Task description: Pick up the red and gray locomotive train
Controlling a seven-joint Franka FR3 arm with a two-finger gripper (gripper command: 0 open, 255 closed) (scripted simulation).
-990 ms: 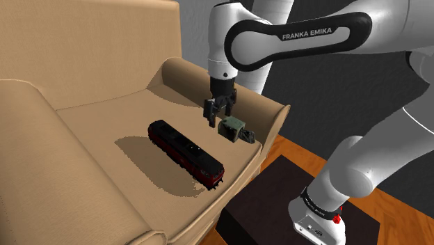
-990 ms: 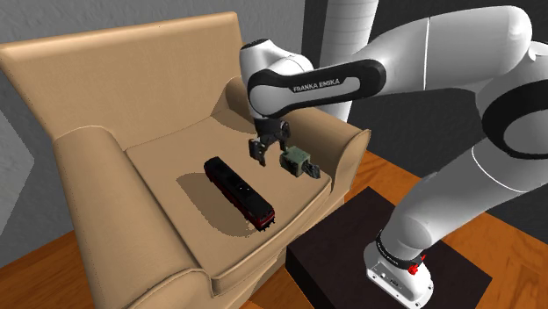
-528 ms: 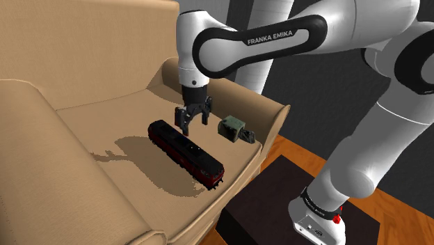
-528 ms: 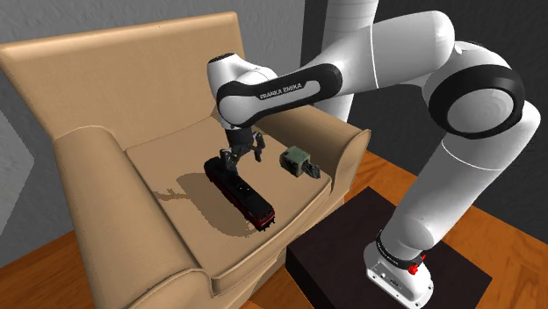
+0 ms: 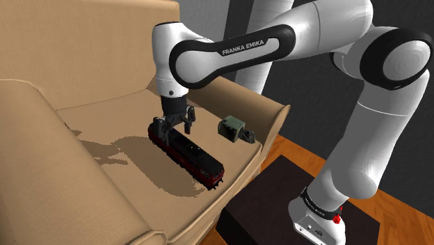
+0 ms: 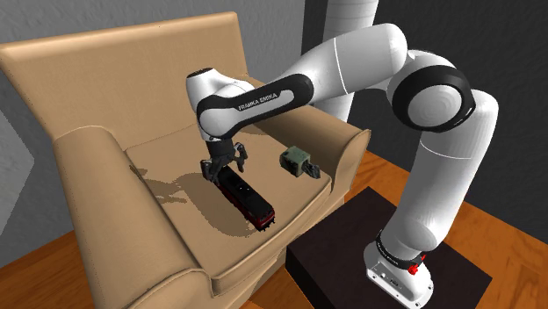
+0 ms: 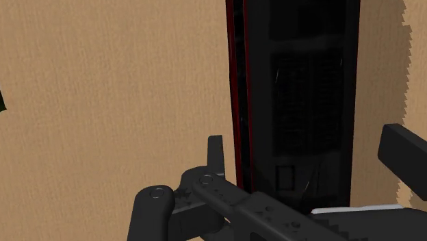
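The train (image 5: 188, 153) is long and thin. It looks very dark, almost black, with a red stripe low along its side. From above, in the wrist view, its roof (image 7: 301, 103) is dark with small grid panels, and 1 thin red line runs down 1 long edge. It sits flat and upright on the tan seat (image 5: 104, 118). It lies slanted across the seat. 1 end is near the middle of the seat and the other end is close to the front edge, toward the shoulder view's right. The middle end lies between the 2 spread fingers of the gripper (image 5: 175, 125).
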